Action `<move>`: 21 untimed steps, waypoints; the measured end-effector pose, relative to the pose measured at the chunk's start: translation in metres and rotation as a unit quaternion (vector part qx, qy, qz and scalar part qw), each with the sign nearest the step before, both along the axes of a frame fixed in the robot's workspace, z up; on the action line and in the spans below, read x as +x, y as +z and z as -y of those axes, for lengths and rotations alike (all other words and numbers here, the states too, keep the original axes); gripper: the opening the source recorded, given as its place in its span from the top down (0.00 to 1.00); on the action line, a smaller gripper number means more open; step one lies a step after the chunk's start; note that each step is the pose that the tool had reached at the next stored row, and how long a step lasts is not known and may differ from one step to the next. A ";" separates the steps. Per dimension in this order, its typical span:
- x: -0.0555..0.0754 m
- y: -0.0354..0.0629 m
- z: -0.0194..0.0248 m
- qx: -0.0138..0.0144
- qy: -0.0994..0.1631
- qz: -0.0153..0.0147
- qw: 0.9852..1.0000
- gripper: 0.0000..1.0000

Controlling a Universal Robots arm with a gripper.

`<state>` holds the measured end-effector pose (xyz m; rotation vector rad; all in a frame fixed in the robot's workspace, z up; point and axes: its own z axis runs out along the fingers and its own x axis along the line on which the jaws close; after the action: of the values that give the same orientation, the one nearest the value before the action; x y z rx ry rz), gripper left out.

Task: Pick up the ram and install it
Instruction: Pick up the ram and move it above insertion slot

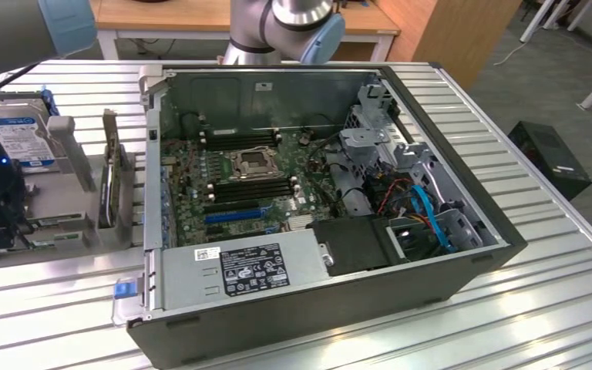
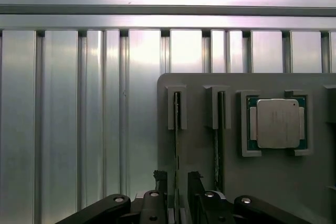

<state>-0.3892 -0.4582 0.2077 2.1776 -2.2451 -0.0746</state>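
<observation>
Two thin boards stand on edge in the slots of a grey moulded holder (image 2: 273,182). The one farther from the processor is the ram (image 2: 176,129) in play here. The end effector (image 2: 177,179) hangs directly over it with its black fingers (image 2: 195,182) slightly apart, one on each side of the stick's narrow edge. A sliver of gap shows on both sides, so nothing is pinched yet.

The ram's long axis runs away from the end effector along its slot, parallel to the finger faces. A squeeze would therefore, I judge, land on its flat sides rather than its ends. The second stick (image 2: 216,145) sits in the neighbouring slot, just beside the outer face of one finger. Near it a square processor (image 2: 275,123) with a dull metal lid lies flat in its own pocket.

The holder rests on a ribbed aluminium bench (image 2: 63,129), bright and grooved. In the exterior view the open black computer case (image 1: 378,308) lies on that bench. Inside it, the green motherboard (image 1: 275,166) shows long black memory slots (image 1: 255,189).
</observation>
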 end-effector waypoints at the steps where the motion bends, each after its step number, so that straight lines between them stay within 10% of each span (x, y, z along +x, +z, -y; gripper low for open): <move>1: 0.002 0.0000 0.0000 0.000 0.000 0.000 1.000 0.70; 21: 0.015 -0.0023 -0.0001 0.000 0.000 0.000 1.000 0.70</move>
<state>-0.3743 -0.4580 0.2054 2.1777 -2.2451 -0.0747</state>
